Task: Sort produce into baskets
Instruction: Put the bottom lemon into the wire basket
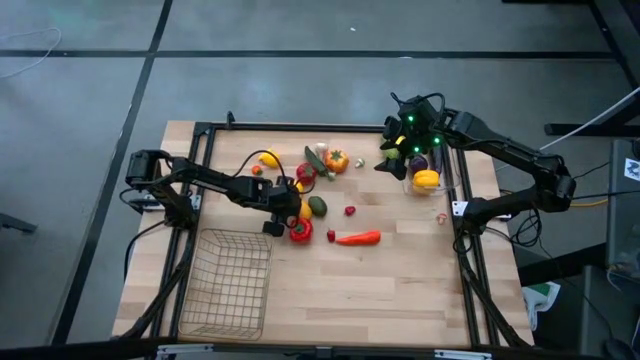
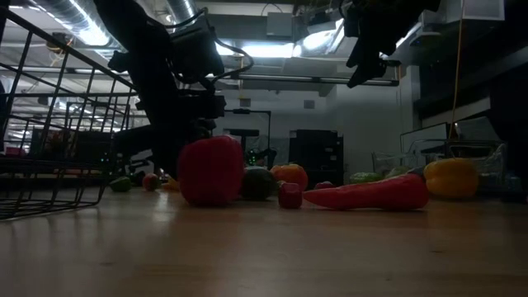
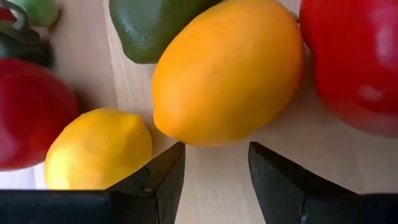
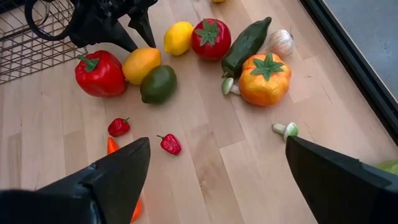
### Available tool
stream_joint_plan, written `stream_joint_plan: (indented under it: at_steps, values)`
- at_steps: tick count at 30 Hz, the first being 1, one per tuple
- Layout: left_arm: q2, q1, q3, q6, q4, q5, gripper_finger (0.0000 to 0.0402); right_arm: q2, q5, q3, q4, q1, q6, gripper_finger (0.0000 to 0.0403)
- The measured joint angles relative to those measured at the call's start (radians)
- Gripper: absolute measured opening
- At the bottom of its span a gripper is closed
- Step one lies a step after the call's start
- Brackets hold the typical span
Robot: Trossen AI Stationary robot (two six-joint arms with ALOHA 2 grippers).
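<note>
My left fingers (image 3: 214,180) are hanging spread apart, gripping nothing, just in front of an orange lemon (image 3: 227,71) lying on the wooden worktop (image 1: 400,285); a smaller yellow lemon (image 3: 96,149) is sitting just beside it, a green lime (image 3: 158,25) is lying behind, and a red bell pepper (image 3: 354,59) is crowding the other side; seen from above, this gripper (image 1: 278,212) is hovering near the middle of the produce, beside the same red bell pepper (image 1: 300,231); the wire-mesh basket (image 1: 232,283) is standing nearby toward the front left, with nothing showing inside it. My right fingers (image 4: 214,171) are held wide apart and unloaded, raised above the worktop's far right side; below them are lying two tiny red chillies (image 4: 169,144), an orange tomato-shaped piece (image 4: 265,78), a dark green cucumber (image 4: 245,45) and a garlic bulb (image 4: 281,42); a long red-orange pepper (image 1: 357,238) is lying alone toward the centre; the clear plastic bin (image 1: 432,180) at the right edge is holding a yellow pepper (image 1: 426,179) and a purple piece (image 1: 418,163).
</note>
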Motion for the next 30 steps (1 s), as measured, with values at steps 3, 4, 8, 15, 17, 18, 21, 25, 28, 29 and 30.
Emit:
stream_joint_plan:
  at_steps: [3, 4, 8, 15, 17, 18, 21, 25, 28, 29, 30]
  values:
    - [-0.011, 0.007, 0.0, -0.084, -0.002, 0.011, 0.0177, 0.0, 0.0, 0.0, 0.0, 0.0, 0.0, 0.0372]
    - [-0.019, 0.012, 0.0, -0.116, -0.001, 0.026, 0.0183, 0.0, 0.0, 0.0, 0.0, 0.0, 0.0, 0.0372]
    - [-0.081, 0.035, 0.0, -0.159, -0.011, 0.096, 0.0225, 0.0, 0.0, 0.0, 0.002, 0.0, 0.0, 0.0372]
    - [-0.159, 0.06, 0.001, -0.249, 0.014, 0.195, 0.0306, 0.0, 0.0, 0.0, 0.004, 0.0, 0.0, 0.0372]
    - [-0.162, 0.062, 0.001, -0.257, 0.041, 0.227, 0.0323, 0.0, 0.0, 0.0, 0.004, 0.0, 0.0, 0.0372]
    - [-0.162, 0.062, 0.001, -0.25, 0.063, 0.247, 0.033, 0.0, 0.0, 0.0, 0.004, 0.0, 0.0, 0.0372]
    - [-0.16, 0.06, 0.001, -0.16, 0.118, 0.296, 0.0346, 0.0, 0.0, 0.0, 0.005, 0.0, 0.0, 0.0372]
    - [-0.158, 0.06, 0.001, 0.015, 0.132, 0.303, 0.0356, 0.0, 0.0, 0.0, 0.005, 0.0, 0.0, 0.0372]
    - [-0.158, 0.065, 0.001, 0.085, 0.119, 0.299, 0.0358, 0.0, 0.0, 0.0, 0.005, 0.0, 0.0, 0.0372]
    - [-0.158, 0.067, 0.001, 0.101, 0.116, 0.299, 0.0358, 0.0, 0.0, 0.0, 0.005, 0.0, 0.0, 0.0372]
    - [-0.158, 0.068, 0.001, 0.115, 0.114, 0.298, 0.0359, 0.0, 0.0, 0.0, 0.005, 0.0, 0.0, 0.0372]
